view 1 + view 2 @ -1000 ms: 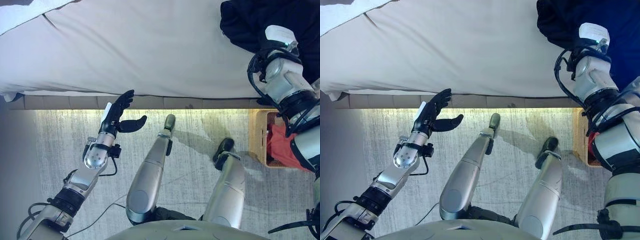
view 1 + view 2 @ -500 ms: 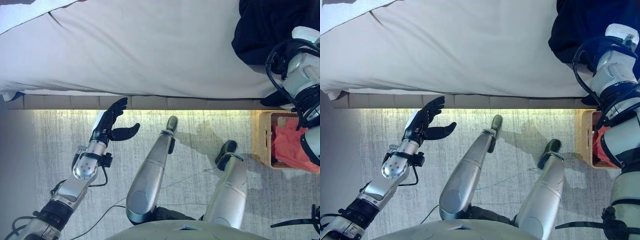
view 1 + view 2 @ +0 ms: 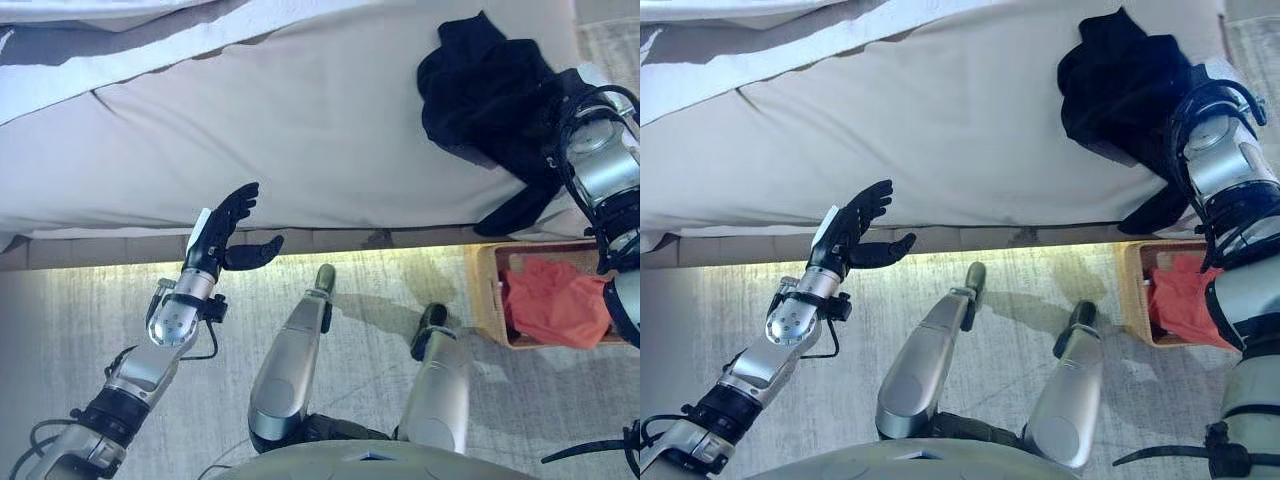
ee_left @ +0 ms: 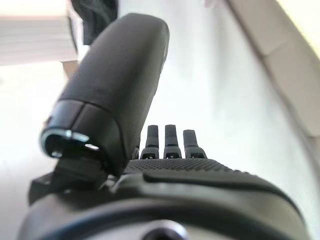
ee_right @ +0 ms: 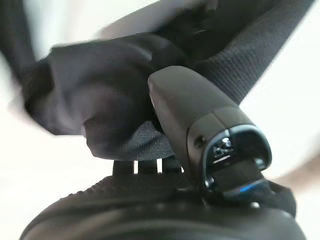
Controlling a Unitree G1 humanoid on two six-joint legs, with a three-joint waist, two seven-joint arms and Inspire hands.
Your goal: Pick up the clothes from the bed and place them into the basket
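A black garment lies bunched on the bed at its right end, and one flap of it hangs over the front edge. My right hand is in the garment: in the right wrist view its thumb presses black cloth against the fingers. The eye views show only the right forearm ending in the cloth. The left hand is held up open in front of the bed's edge, holding nothing. A wicker basket stands on the floor below the garment, with a red cloth in it.
A white cover lies across the far left of the bed. A pale strip of bed base runs under the mattress, above a grey carpet.
The camera has shifted, showing more of the bed. My right hand stays in the black garment, which is now bunched nearer the edge with a flap hanging over. The left hand has risen a little.
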